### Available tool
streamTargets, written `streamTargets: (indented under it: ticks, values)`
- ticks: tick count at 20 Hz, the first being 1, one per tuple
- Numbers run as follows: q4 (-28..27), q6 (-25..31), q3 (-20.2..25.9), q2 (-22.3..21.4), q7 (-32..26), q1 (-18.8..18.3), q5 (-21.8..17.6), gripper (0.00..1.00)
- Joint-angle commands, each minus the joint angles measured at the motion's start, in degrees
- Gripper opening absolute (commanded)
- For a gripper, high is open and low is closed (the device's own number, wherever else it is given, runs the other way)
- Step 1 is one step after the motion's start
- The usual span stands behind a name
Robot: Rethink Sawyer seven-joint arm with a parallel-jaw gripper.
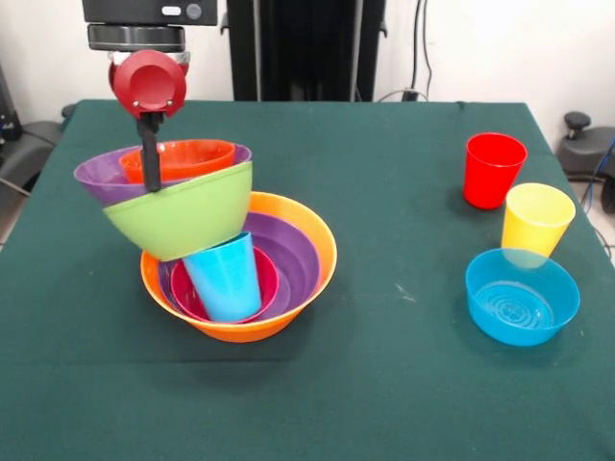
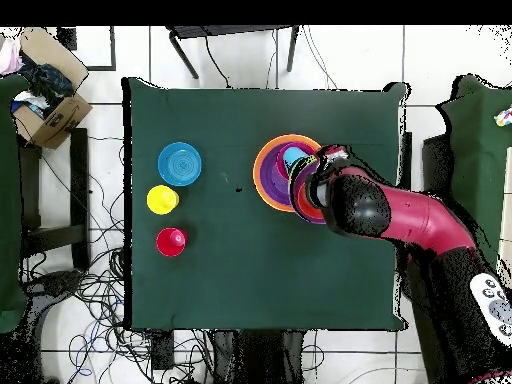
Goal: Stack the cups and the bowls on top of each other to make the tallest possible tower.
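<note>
The tower's base is the large orange bowl (image 1: pixel 312 245), holding a purple bowl (image 1: pixel 288 252), a small pink-red bowl (image 1: pixel 267 280) and the blue cup (image 1: pixel 226 274). A lime green bowl (image 1: pixel 187 216) leans tilted on the blue cup, with the second purple bowl (image 1: pixel 96 178) and the small orange bowl (image 1: pixel 187 156) nested in it. My gripper (image 1: pixel 151 178) comes down from above and is shut on that purple bowl's near rim. The red cup (image 1: pixel 493 168), yellow cup (image 1: pixel 536 216) and small blue bowl (image 1: pixel 522 295) stand apart at the right.
The green table (image 1: pixel 384 384) ends well behind the tower at the robot's pedestal. In the overhead view my arm (image 2: pixel 400 215) covers part of the tower (image 2: pixel 270 170); the blue bowl (image 2: pixel 180 163), yellow cup (image 2: pixel 162 199) and red cup (image 2: pixel 171 241) stand in a line at the left.
</note>
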Motion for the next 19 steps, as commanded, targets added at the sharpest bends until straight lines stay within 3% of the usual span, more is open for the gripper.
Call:
streamTargets:
  ticks: [1,9,19]
  values:
    - [4.1,-1.8,13.1,5.5,-5.7,-4.1,1.9,0.00]
    - [4.6,-0.6,18.1,7.4,-5.7,-6.5,1.8,0.00]
    - [7.5,1.2,20.3,7.0,-3.6,-7.3,2.2,0.00]
